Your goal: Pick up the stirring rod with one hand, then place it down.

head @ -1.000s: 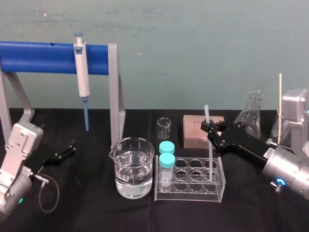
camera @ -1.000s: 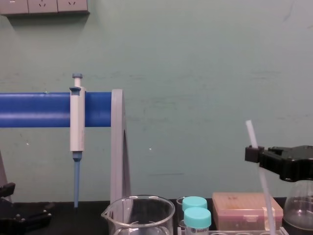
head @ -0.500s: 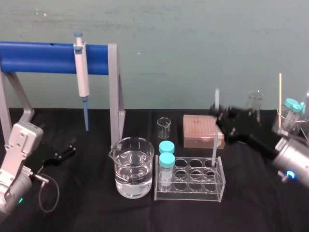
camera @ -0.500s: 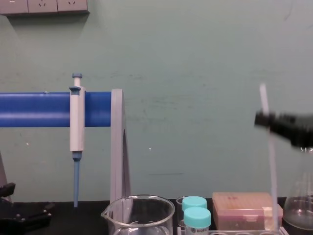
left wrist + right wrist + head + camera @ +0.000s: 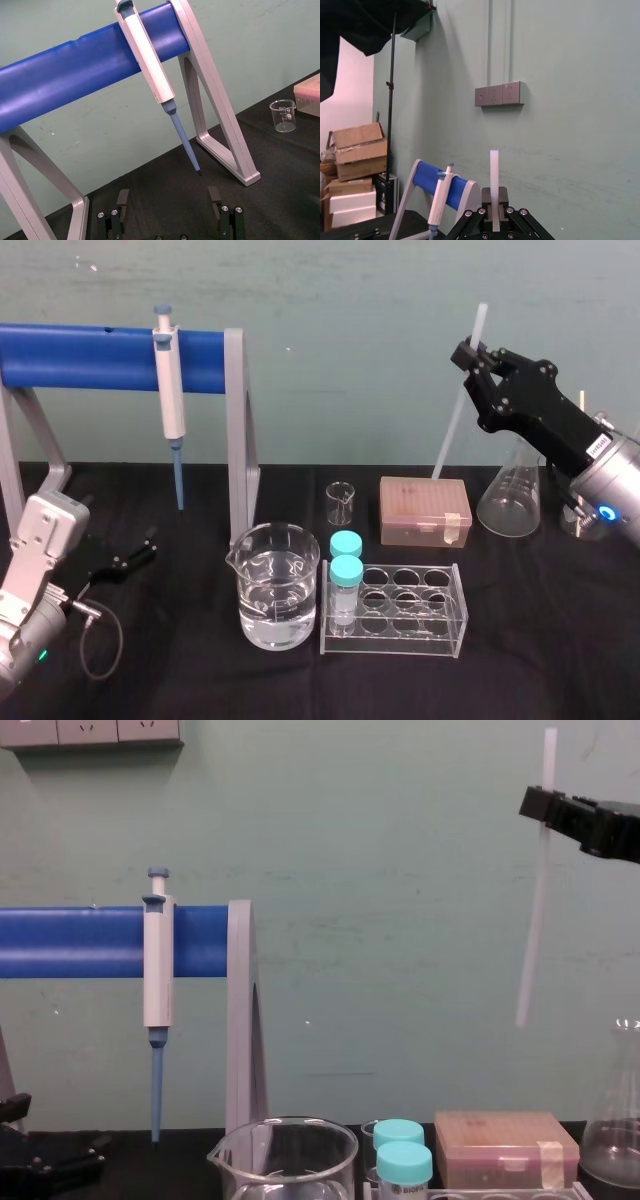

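Right gripper: I see the right gripper (image 5: 468,352) raised high on the right side, well above the table (image 5: 200,680), its arm sloping down toward the right edge.
Right fingers: pinched on the stirring rod (image 5: 455,410); in the right wrist view the rod (image 5: 494,170) stands straight up out of the closed fingers (image 5: 494,220).
Rod grip point: I read the hold as near the rod's upper end, with a short stub above the gripper (image 5: 535,805) and the long part hanging below.
Rod attitude: nearly upright, slightly tilted, with its lower end leaning toward the robot's left.
Rod position: in the air. From the chest view the rod (image 5: 533,910) ends well above the tan tip box (image 5: 505,1150), touching nothing.
Left gripper: the left gripper (image 5: 135,552) sits low at the left, just over the black table, near the foot of the blue stand (image 5: 90,360).
Left fingers: spread apart and holding nothing, as I see them in the left wrist view (image 5: 168,200).
Pipette: the white-and-blue pipette (image 5: 170,390) hangs from the stand's blue bar, tip down.
Table centre: a beaker of water (image 5: 275,585) stands beside a clear tube rack (image 5: 395,610) holding two teal-capped tubes (image 5: 346,555) at its left end.
Behind the rack: a small empty beaker (image 5: 340,503) and the tip box (image 5: 423,510), side by side.
Far right: a conical flask (image 5: 512,495) stands under the right arm.
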